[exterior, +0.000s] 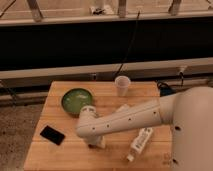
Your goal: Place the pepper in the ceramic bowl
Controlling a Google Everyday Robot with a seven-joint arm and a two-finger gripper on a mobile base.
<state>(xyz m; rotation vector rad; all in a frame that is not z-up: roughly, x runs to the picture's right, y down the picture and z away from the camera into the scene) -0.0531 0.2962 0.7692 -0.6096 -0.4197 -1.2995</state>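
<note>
Wooden table (107, 161) seen from above and slightly in front, w/ a dark wall band and pale rails in the bkgd. A white robot body (192, 130) fills the lower right of the view. Its white arm (127, 119) reaches across the table toward the left, bends at a rounded elbow near the table's ctr, then drops down. The gripper (96, 143) is at the bottom of that drop, low at the wood toward the front of the table, btwn the phone and the bottle. I can't tell whether the gripper is spread or closed, or whether it holds anything, as the arm covers most of it.

The ceramic bowl (76, 100) is round, green inside w/ a darker rim. It stands upright on the back left part of the table, just behind the elbow, which overlaps its near right edge from this angle. The pepper can't be made out; the arm hides the wood right around the gripper.

Other items:
- A white paper cup (122, 85) stands upright at back ctr, right of the bowl and apart from it.
- A black phone (52, 135) lies flat at front left, near the table edge.
- A white bottle (139, 144) lies on its side at front right, just below the arm.
- A dark blue object (167, 91) sits at the back right corner, too unclear to name.
</note>
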